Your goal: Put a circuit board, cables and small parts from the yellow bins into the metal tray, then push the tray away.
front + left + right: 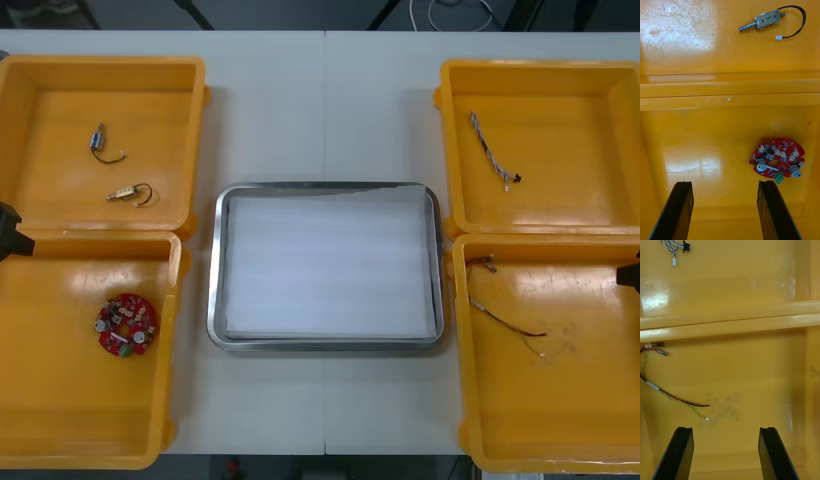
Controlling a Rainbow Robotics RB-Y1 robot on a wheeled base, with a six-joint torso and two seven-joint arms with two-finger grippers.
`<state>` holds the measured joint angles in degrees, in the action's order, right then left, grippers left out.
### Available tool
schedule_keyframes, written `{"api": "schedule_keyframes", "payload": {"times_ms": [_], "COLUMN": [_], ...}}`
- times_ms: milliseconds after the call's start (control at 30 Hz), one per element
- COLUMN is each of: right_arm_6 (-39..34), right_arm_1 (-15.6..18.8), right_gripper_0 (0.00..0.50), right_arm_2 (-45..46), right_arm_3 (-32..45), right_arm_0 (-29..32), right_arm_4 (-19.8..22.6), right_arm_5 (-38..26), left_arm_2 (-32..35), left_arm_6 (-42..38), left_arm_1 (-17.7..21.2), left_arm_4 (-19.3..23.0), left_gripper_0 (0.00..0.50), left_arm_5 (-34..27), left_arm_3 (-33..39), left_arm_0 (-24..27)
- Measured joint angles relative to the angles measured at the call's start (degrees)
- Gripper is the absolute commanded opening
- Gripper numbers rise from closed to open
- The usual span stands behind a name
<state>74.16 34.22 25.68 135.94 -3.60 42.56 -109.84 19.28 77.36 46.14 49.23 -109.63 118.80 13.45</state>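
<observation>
Your left gripper (724, 183) hangs wide open and empty; the red circuit board (777, 162) lies just ahead of one finger. Your right gripper (726, 429), equally open and empty, has the red and yellow cable (673, 395) ahead.

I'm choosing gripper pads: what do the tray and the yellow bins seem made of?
Rectangular metal tray: probably steel or aluminium, its rim shiny and reflective, the inside matte white. Square yellow bins: likely moulded plastic, glossy, with glare patches and fine scratches.
</observation>
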Motion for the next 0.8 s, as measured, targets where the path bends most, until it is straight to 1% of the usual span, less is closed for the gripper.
{"api": "schedule_keyframes", "payload": {"times_ms": [800], "right_arm_6": [0.0], "right_arm_1": [0.0], "right_gripper_0": [0.500], "right_arm_2": [0.0], "right_arm_3": [0.0], "right_arm_0": [0.0], "right_arm_4": [0.0], "right_arm_5": [0.0], "left_arm_2": [0.0], "left_arm_6": [0.0], "left_arm_1": [0.0], "left_arm_4": [0.0], "left_gripper_0": [0.500], "left_arm_5": [0.0], "left_arm_3": [0.0], "left_arm_0": [0.0]}}
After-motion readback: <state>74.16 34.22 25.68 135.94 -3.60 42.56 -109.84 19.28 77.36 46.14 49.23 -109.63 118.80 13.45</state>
